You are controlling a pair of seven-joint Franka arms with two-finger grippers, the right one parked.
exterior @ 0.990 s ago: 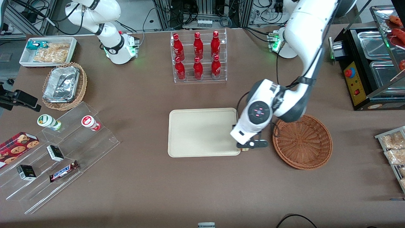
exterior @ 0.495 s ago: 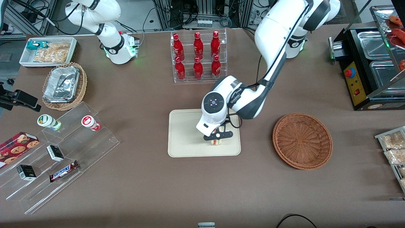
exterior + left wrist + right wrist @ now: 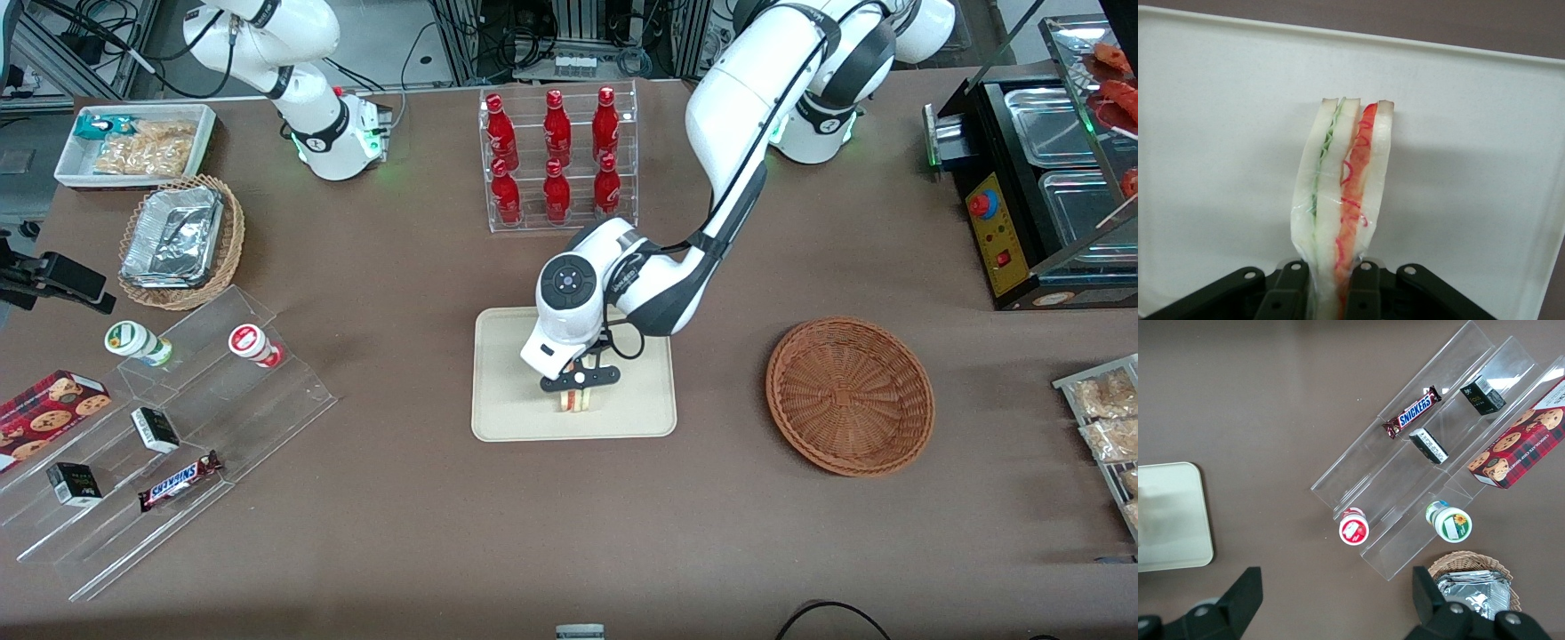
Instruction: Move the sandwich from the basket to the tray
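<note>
While the gripper (image 3: 580,391) hangs over the tray (image 3: 511,356), its fingers (image 3: 1365,293) are closed tight on the sandwich (image 3: 1341,200), which stands on edge, green filling beside red, over the tray's part nearer the front camera; whether it touches the tray cannot be told. The basket (image 3: 850,396), toward the working arm's end, holds nothing.

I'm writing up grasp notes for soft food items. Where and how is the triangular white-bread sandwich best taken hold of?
Probably as the left arm's hand grips it now: across the two flat bread faces of the triangular white-bread sandwich, near one end, from above. The layers stand on edge over the beige rectangular tray, so pinching the faces presses the red and green filling together rather than splitting it.
</note>
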